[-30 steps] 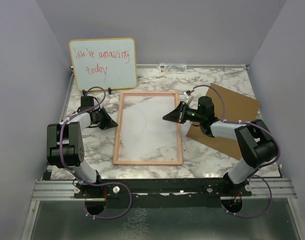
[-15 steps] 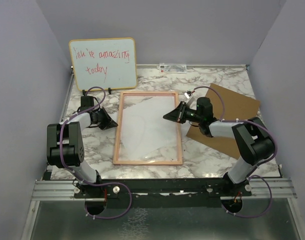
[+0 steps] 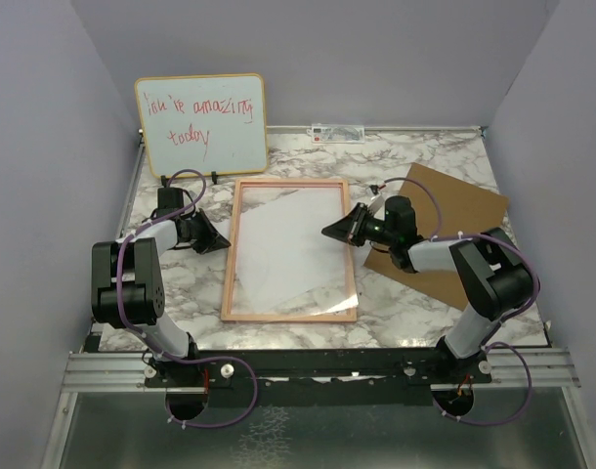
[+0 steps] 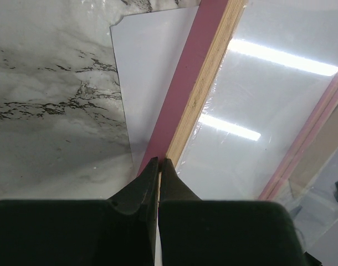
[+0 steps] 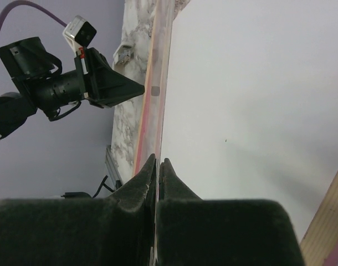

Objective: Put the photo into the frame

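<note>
The frame (image 3: 228,274), with a thin pinkish wood border, lies flat in the middle of the marble table. A white sheet lies slanted under the frame, seen through its opening; a clear sheet's near right corner overlaps the frame's right border. My right gripper (image 3: 327,233) is shut on the clear sheet's right edge. In the right wrist view the fingers (image 5: 159,160) pinch the thin sheet edge-on, with the white sheet (image 5: 252,100) to the right and the frame border (image 5: 149,105) beyond. My left gripper (image 3: 223,243) is shut, its tips (image 4: 159,160) on the frame's left border (image 4: 185,83).
The brown backing board (image 3: 454,220) lies at the right, under my right arm. A whiteboard with red handwriting (image 3: 202,122) leans at the back left. A small white label (image 3: 337,130) sits at the back edge. A white sheet (image 4: 147,72) shows beside the frame's left border.
My right gripper has shifted slightly right and nearer with the clear sheet. The sheet has dropped lower over the frame, and its near right corner now overlaps the right border. The left arm has not moved.
</note>
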Robot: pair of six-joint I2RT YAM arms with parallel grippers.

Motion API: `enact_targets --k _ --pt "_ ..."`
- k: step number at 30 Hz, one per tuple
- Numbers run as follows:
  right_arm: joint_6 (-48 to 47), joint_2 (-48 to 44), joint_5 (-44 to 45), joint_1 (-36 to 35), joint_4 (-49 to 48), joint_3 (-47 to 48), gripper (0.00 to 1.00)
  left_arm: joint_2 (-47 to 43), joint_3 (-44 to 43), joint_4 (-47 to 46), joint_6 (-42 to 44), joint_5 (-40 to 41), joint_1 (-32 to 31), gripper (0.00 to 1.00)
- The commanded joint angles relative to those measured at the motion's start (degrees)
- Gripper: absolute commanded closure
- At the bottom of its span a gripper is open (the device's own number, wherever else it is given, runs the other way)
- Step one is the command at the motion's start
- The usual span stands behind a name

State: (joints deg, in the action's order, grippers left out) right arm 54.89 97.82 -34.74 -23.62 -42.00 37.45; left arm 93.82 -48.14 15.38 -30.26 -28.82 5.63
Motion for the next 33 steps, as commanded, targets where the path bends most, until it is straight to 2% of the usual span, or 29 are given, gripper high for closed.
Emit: enact_targets --k 1,22,33 --pt "1.73 -0.18 2.62 -0.01 -4.28 -2.00 0.99 3.39 2.48 1.94 0.36 3.90 -0.53 1.00" --pt "5.05 0.75 7.75 0.06 -7.01 -2.32 0.99 3.64 2.67 1.59 -0.41 3.72 -0.53 1.00" --pt "7.16 3.55 3.85 -0.02 -13.49 -2.31 0.99 4.00 2.45 1.67 -0.50 3.77 -0.52 1.00"
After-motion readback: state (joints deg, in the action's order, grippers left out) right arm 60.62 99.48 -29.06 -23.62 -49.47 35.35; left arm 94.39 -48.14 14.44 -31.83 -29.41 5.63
